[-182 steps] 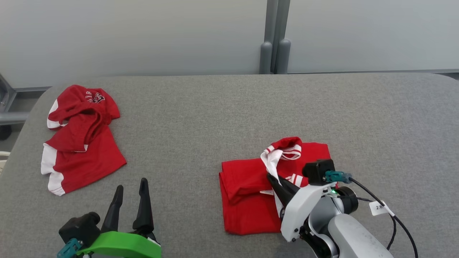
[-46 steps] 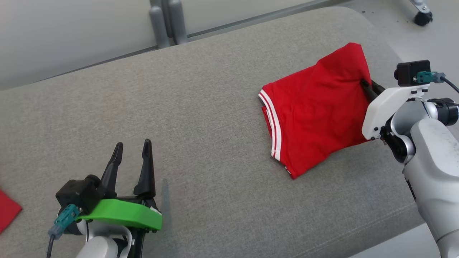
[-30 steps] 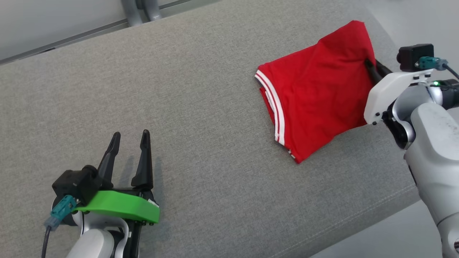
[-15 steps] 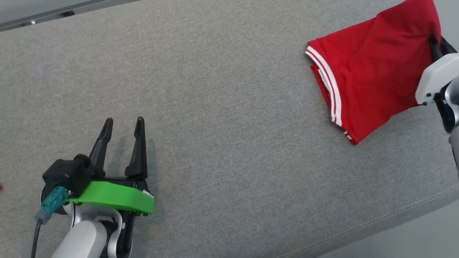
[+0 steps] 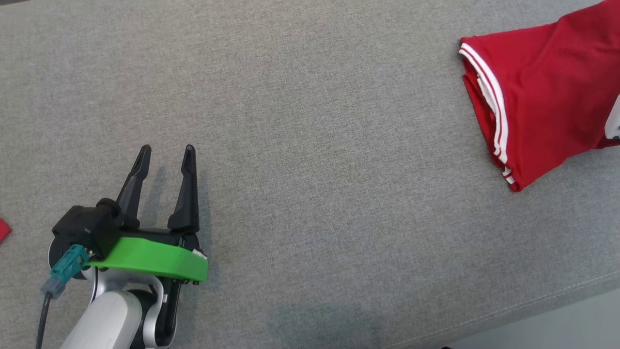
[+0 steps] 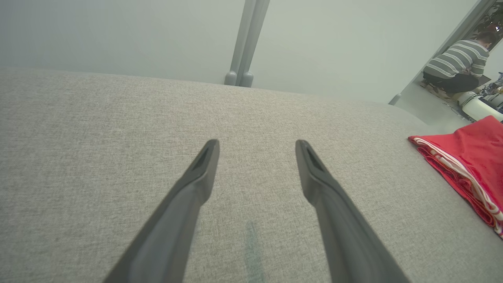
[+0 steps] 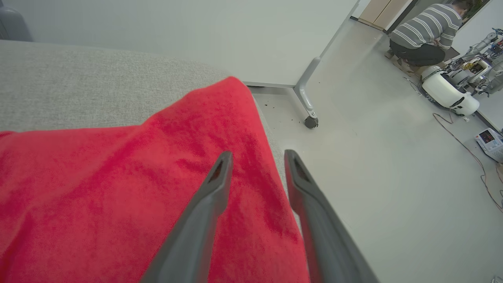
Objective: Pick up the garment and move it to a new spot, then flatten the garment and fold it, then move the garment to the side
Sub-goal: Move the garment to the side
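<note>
At the far left edge of the head view you have a scrap of red cloth point(image 5: 2, 229); too little of it is in frame to say what it is. Just right of it, your left gripper point(image 5: 167, 148) hovers low over the grey table point(image 5: 310, 121) with its fingers spread wide and nothing between them. It is well apart from the work and has no part in this step.

Across a broad bare stretch of table, the folded garment point(image 5: 547, 97) lies flat at the right end, its white-striped hem facing the middle. In the right wrist view its far corner reaches the table's edge, with the floor point(image 7: 393, 177) beyond.

Your right gripper point(image 7: 259, 153) sits over that corner with its fingers parted and no cloth pinched between them.

You appear to be on the last step: the garment looks folded and set to the side, so the task is close to done. Next, lift the right gripper straight up before drawing it back, so a finger does not catch the top layer and spoil the fold or drag the corner over the edge.
</note>
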Tool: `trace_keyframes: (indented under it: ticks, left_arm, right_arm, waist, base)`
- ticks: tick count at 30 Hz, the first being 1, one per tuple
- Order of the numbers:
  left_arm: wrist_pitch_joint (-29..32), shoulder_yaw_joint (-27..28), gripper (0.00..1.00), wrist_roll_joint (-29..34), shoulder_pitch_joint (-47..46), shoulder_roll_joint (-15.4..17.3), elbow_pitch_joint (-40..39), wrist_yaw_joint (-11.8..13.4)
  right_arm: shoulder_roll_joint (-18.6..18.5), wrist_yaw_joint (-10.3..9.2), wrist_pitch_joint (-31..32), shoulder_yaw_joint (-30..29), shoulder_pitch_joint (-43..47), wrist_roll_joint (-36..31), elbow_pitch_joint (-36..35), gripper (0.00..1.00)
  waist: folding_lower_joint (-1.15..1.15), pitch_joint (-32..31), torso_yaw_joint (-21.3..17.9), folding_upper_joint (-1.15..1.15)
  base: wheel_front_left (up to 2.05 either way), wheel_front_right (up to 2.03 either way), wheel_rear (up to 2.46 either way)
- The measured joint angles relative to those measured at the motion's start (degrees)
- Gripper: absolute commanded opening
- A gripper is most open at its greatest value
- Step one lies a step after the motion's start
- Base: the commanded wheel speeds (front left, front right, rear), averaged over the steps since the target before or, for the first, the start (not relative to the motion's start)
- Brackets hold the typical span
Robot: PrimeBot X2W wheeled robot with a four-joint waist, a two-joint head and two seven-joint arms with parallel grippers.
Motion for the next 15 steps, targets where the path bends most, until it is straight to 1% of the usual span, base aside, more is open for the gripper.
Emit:
trace_keyframes:
  ticks: [3, 7, 10, 15]
  left_arm:
    - [0.00, 0.02, 1.00, 0.01, -0.19, 0.08, -0.15, 0.19]
    - [-0.01, 0.04, 1.00, 0.01, -0.21, 0.10, -0.11, 0.42]
    - [-0.07, 0.02, 1.00, 0.00, -0.22, 0.08, 0.04, 0.43]
    - [-0.59, 0.02, 1.00, -0.18, -0.21, -0.11, 0.97, 0.41]
  right_arm:
    - [1.54, 0.00, -1.43, -3.67, -0.13, -3.81, -0.51, 1.00]
    - [4.46, 0.00, -2.45, -6.23, -0.23, -7.50, -1.19, 1.00]
    - [6.51, 0.00, -2.92, -6.93, -0.42, -8.90, -1.54, 1.00]
    - [8.95, 0.00, -3.70, -6.36, -1.25, -9.22, -2.24, 1.00]
  waist:
    - [0.00, 0.21, 0.21, 0.00]
    - [0.00, 0.04, 0.14, 0.00]
    - [0.00, -0.29, -0.02, 0.00]
    - [0.00, -1.25, -0.23, 0.00]
  base:
    - [0.00, 0.00, 0.00]
    - [0.00, 0.00, 0.00]
    - [0.00, 0.00, 0.00]
    - [0.00, 0.00, 0.00]
